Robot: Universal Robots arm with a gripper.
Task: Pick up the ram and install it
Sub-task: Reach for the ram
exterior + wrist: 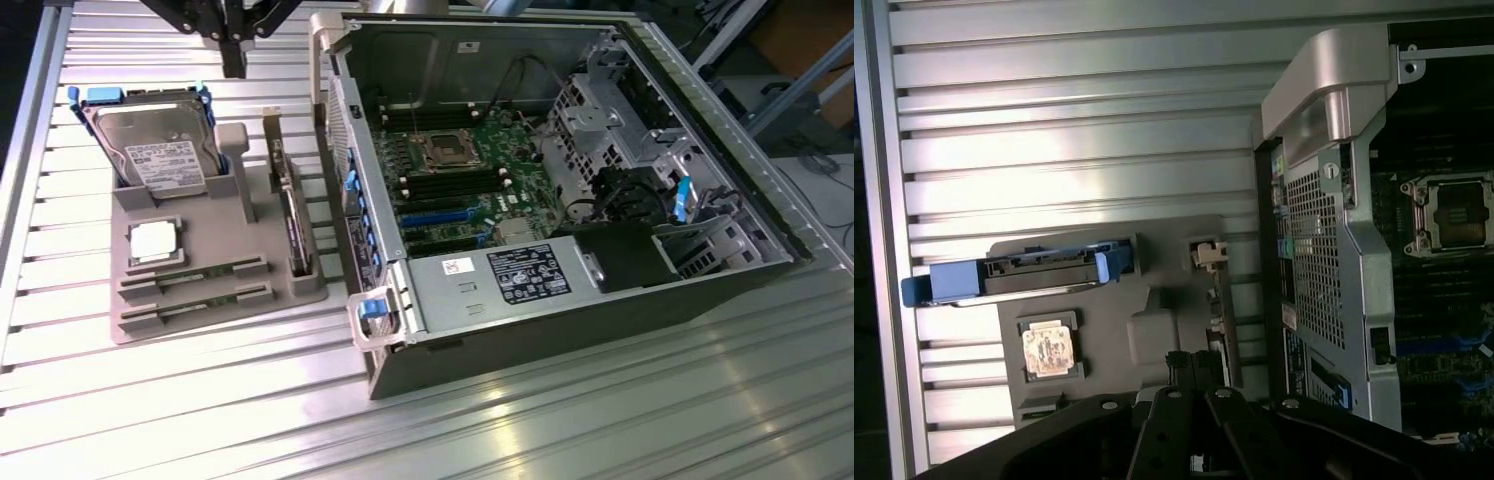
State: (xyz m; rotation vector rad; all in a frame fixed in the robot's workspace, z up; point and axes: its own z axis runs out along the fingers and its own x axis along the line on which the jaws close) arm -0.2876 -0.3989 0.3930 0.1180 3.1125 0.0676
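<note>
Exterior view: we see a ribbed metal surface (561,420) with a grey parts tray (234,205) toward the exterior view's left and an open computer case (534,330) toward its right. The gripper (235,68) hangs above the far end of the tray, and its fingers appear closed together with nothing between them. The ram (191,277) stands on edge in a slot at the near end of the tray, with a second stick (196,307) in a matching slot just beside it. Both are thin green strips whose long axis runs across the exterior view from left to right, crosswise to the length of the tray. Between the gripper and the ram we see a hard drive (160,150) in a blue frame and, closer to the ram, a square silver processor (154,242). An expansion card (294,220) stands on edge along the side of the tray nearest the case. We judge that the ram lies well apart from the gripper, toward the near edge of the exterior view. In the wrist view we see the gripper (1194,368) over the grey tray, with the hard drive (1019,275) and the processor (1047,350) beyond it and the case (1334,250) to one side. Nothing is held.
</note>
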